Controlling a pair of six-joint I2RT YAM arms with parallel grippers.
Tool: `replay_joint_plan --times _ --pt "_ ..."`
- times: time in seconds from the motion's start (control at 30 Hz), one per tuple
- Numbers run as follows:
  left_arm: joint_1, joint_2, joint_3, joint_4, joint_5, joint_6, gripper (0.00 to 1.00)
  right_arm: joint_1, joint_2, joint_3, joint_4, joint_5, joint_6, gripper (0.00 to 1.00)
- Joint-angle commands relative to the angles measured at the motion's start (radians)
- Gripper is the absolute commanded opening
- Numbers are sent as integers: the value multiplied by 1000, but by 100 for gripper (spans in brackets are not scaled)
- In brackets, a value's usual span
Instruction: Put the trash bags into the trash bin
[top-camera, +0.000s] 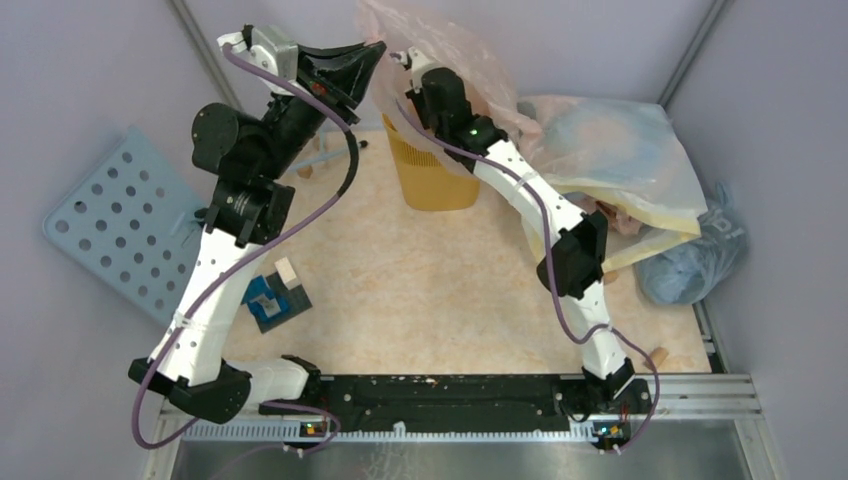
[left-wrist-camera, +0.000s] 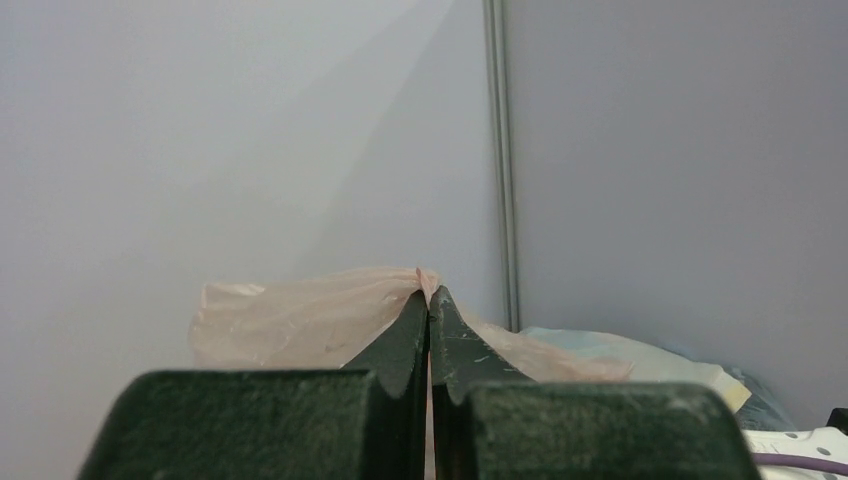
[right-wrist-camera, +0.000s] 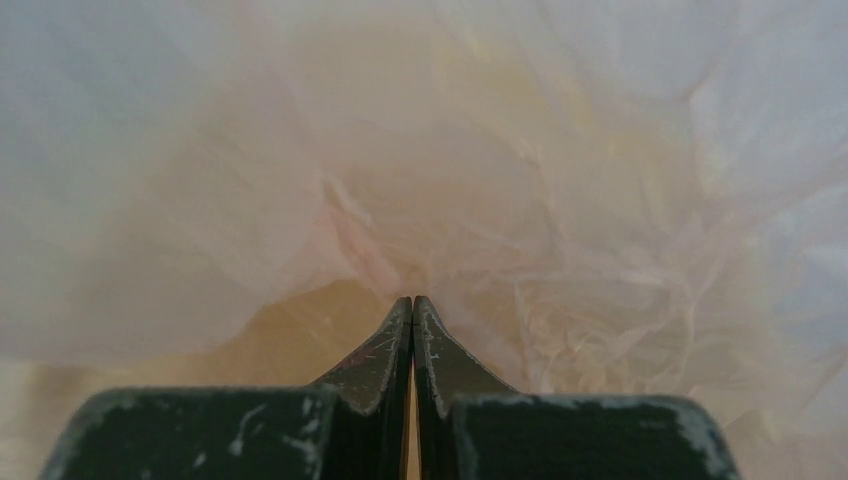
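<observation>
The pale pink trash bag (top-camera: 455, 50) hangs high above the yellow-orange trash bin (top-camera: 432, 178) at the back of the table. My left gripper (top-camera: 378, 48) is raised beside it and shut on the bag's edge. In the left wrist view a pinch of pink film (left-wrist-camera: 300, 320) sticks out at the gripper's (left-wrist-camera: 430, 295) tips. My right gripper (top-camera: 402, 58) is up inside the bag with the film below its wrist. In the right wrist view the gripper (right-wrist-camera: 413, 300) is shut, and crinkled pink film (right-wrist-camera: 520, 180) fills the view ahead; I see no film between its tips.
A large whitish-yellow sack (top-camera: 610, 150) lies right of the bin, with a grey-blue plastic bag (top-camera: 695, 260) against the right wall. A pale blue perforated board (top-camera: 120, 220) leans at the left. Small blocks (top-camera: 277, 295) sit near the left arm.
</observation>
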Motion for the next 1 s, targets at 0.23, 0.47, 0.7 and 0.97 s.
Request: replay_joint_plan --times 0.23,0.47,0.7,0.97 --pt "5 44 -34 15 -39 22 0 -3 76 40 -60 -41 40 0" --pt "35 131 -28 -30 -78 -13 0 -2 -31 96 -145 -125 49 0" --pt "85 145 -60 -7 -84 -100 0 -1 -205 -40 -126 -224 64 14" --pt "129 129 -80 13 -65 -135 0 11 -264 -52 -164 -238 75 35"
